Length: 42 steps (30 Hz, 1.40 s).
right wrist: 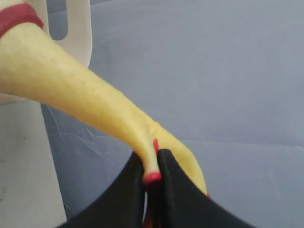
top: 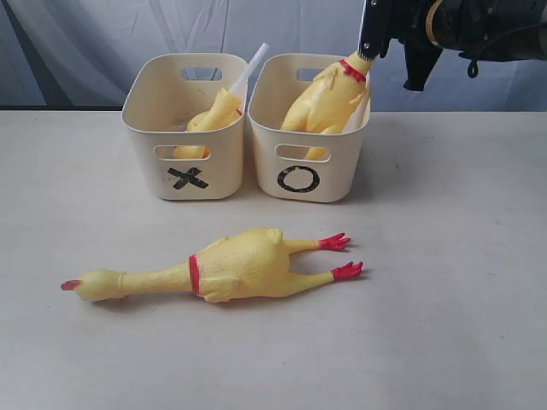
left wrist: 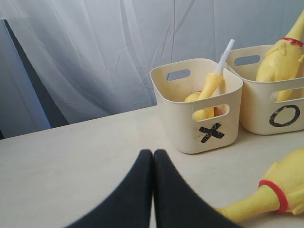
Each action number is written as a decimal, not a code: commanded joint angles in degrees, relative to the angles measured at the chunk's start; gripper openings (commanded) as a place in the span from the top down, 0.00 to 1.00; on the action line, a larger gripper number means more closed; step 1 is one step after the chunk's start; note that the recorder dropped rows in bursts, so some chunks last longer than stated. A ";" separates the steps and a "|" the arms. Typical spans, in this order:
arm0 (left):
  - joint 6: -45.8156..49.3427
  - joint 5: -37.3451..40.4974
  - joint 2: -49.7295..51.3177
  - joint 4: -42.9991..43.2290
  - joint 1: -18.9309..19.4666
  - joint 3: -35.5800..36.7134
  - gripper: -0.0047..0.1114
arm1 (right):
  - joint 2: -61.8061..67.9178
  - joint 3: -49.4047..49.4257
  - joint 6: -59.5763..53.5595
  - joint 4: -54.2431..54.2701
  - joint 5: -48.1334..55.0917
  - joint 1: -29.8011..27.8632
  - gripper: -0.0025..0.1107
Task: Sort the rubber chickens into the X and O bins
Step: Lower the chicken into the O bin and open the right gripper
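Listing the contents of the counter (top: 444, 325), arranged by hand.

Right hand (top: 369, 43): closed on the head end of the O-bin chicken (top: 320, 102). A red part of the head is seen pinched between the black fingers (right wrist: 180, 209). The yellow neck and its red band are stretched down from the hand. The body is hung directly below the hand, inside the O bin (top: 342, 175), with the tail end lowest.

Left hand (left wrist: 153, 164): fingers pressed together, with nothing held between them. The hand is kept high over the counter.

X bin (left wrist: 190, 128): set ahead of the left hand, on the counter, and touched by neither hand. The X-bin chicken (left wrist: 209, 90) is propped inside it at a tilt. A white tube (left wrist: 225, 54) is seen sticking up past the rim beside that chicken.

O bin: placed just beside the X bin, on the side farther from the left hand.

Counter chicken (top: 231, 265): laid flat on the counter, nearer the left hand than either bin, with its neck and red band well below that hand's fingertips. It is well apart from the right hand and is gripped by neither hand.

Pale curtain (left wrist: 95, 57): hung behind both bins, beyond the reach shown for either hand.
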 commanded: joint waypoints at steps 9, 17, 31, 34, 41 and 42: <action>-0.08 -1.13 -0.30 -0.33 0.06 0.35 0.96 | 0.30 -0.24 0.43 -1.96 -0.83 -0.29 0.98; -0.08 -1.13 -0.30 -0.33 0.06 0.35 0.96 | 0.67 -0.24 0.43 -3.56 0.11 -0.29 0.81; -0.08 -1.13 -0.30 -0.33 0.06 0.35 0.96 | 0.67 -0.24 0.43 -7.44 0.52 -0.29 0.52; -0.08 -1.13 -0.30 -0.33 0.06 0.35 0.96 | 0.67 -0.24 0.43 -7.67 1.46 -0.29 0.52; -0.08 -1.13 -0.30 -0.33 0.06 0.35 0.96 | -1.54 -0.24 1.04 -7.30 2.87 -0.29 0.52; -0.08 -1.13 -0.30 -0.33 0.06 0.35 0.96 | -1.83 -0.24 1.14 -6.69 3.16 -0.29 0.52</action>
